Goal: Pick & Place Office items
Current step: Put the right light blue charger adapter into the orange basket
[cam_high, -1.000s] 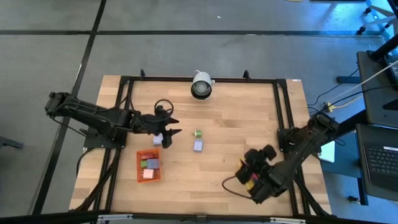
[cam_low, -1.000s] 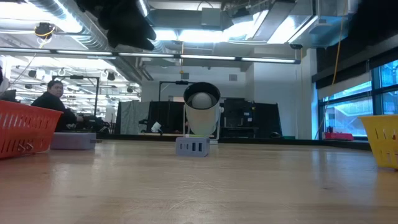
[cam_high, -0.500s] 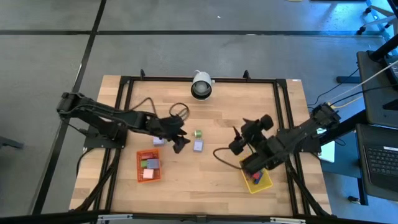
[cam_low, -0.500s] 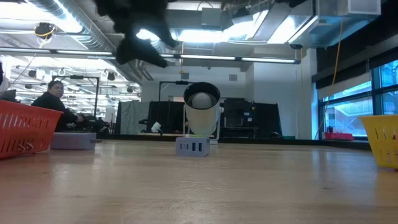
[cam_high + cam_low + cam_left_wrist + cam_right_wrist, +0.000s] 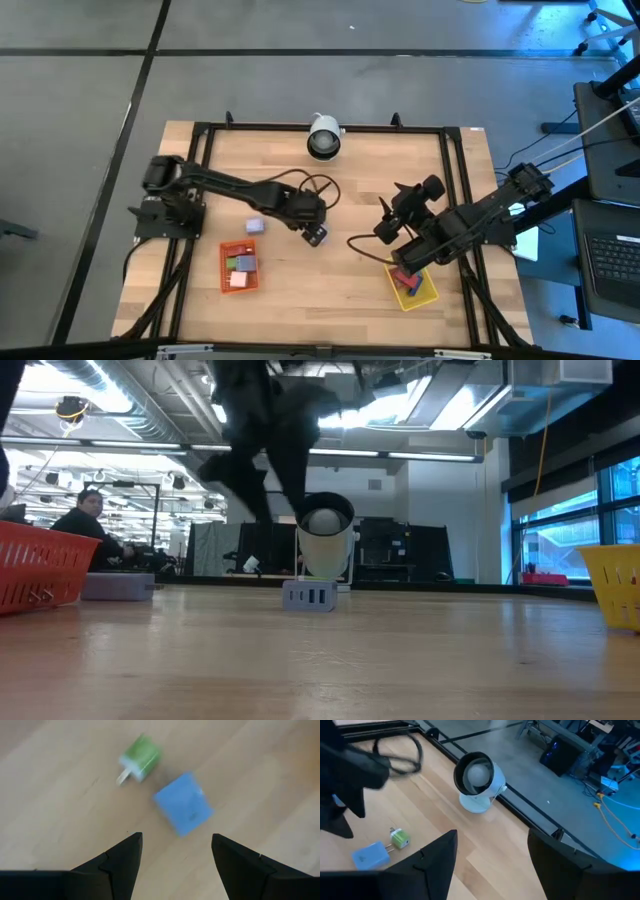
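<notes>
1. Left gripper (image 5: 314,234) hangs over the table's middle, jaws apart and empty, above a blue block (image 5: 183,804) and a green plug (image 5: 140,757) lying close together.
2. Right gripper (image 5: 402,207) waits open and empty, near the yellow tray (image 5: 424,295).
3. Lilac block (image 5: 254,227) lies beside the orange tray (image 5: 224,270), which holds several pieces.
4. White lamp (image 5: 323,137) stands at the far edge.

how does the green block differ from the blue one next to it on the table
The green block is smaller and rounder than the blue block, which is boxier with flat faces. In the left wrist view the green one shows pale prongs sticking out one end; the blue one shows none there. The blue one lies nearer the open left gripper. Both lie loose on the wooden table, apart from each other.
</notes>
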You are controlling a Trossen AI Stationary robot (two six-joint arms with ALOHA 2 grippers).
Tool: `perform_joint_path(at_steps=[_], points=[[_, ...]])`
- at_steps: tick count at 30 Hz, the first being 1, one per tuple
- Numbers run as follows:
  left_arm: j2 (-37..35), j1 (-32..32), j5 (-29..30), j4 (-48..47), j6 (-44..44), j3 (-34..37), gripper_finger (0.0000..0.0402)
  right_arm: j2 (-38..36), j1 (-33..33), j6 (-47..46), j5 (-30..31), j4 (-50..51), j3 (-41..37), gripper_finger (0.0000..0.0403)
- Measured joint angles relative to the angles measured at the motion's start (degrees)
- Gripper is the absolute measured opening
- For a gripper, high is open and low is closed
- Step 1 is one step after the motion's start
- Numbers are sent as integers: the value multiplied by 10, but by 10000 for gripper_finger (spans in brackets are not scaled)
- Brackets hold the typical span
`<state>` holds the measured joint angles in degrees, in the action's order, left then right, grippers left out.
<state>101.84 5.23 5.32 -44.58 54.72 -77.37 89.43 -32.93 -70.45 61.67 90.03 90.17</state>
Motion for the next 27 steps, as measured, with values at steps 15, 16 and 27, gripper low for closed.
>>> perform_joint_path(at_steps=[15, 16, 27], points=[[108, -32, -84, -40, 87, -89, 258, 0, 0, 79, -9, 0, 0, 242], [112, -35, -88, -35, 89, -91, 258, 0, 0, 82, -8, 0, 0, 242], [147, -43, -111, -31, 102, -104, 258, 0, -1, 97, 3, 0, 0, 242]])
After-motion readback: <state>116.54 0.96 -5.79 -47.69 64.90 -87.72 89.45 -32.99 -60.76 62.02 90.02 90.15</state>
